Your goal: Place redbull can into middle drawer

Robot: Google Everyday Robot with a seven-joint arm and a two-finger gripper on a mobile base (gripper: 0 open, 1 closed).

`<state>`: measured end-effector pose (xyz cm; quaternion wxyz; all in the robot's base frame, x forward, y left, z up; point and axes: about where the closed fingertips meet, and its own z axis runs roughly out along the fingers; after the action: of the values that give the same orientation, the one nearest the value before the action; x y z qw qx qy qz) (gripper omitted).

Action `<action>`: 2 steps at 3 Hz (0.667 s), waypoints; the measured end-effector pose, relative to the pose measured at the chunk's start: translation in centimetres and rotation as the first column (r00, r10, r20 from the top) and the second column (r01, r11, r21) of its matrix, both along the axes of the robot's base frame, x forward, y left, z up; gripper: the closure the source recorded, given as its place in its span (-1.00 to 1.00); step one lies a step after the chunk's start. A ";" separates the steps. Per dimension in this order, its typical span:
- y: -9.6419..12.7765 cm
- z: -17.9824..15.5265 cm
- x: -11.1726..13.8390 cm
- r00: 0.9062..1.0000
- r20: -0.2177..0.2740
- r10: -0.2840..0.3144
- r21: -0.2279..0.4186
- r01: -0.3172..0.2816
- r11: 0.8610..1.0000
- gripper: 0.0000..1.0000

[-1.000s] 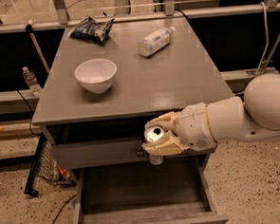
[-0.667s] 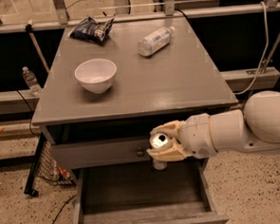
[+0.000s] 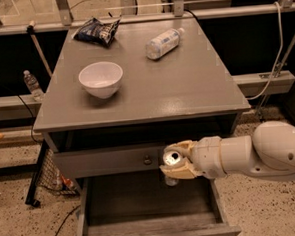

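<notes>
The redbull can [image 3: 171, 160] is held upright in my gripper [image 3: 179, 161], its shiny pull-tab top showing and its lower end sticking out below the fingers. My gripper is shut on it, just in front of the upper drawer front, above the back of the open middle drawer [image 3: 144, 225]. The drawer is pulled out under the table, and its plank floor shows bare. My white arm reaches in from the right.
On the grey table top [image 3: 195, 87] are a white bowl [image 3: 101, 78], a clear plastic bottle [image 3: 163, 43] lying on its side and a dark snack bag [image 3: 97, 31]. The upper drawer front has a small knob [image 3: 147, 160]. A water bottle [image 3: 33, 85] stands at left.
My gripper has moved down and slightly right with the can, from the table's front edge to just above the open drawer.
</notes>
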<state>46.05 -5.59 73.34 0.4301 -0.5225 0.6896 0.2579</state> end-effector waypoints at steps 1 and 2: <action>0.0 -6.7 0.3 0.997 -0.051 -0.051 -0.005 0.051 0.999 1.00; -0.2 -7.1 0.3 0.997 -0.056 -0.059 0.000 0.060 0.998 1.00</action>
<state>46.30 -5.80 66.27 0.4187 -0.4939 0.7164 0.2600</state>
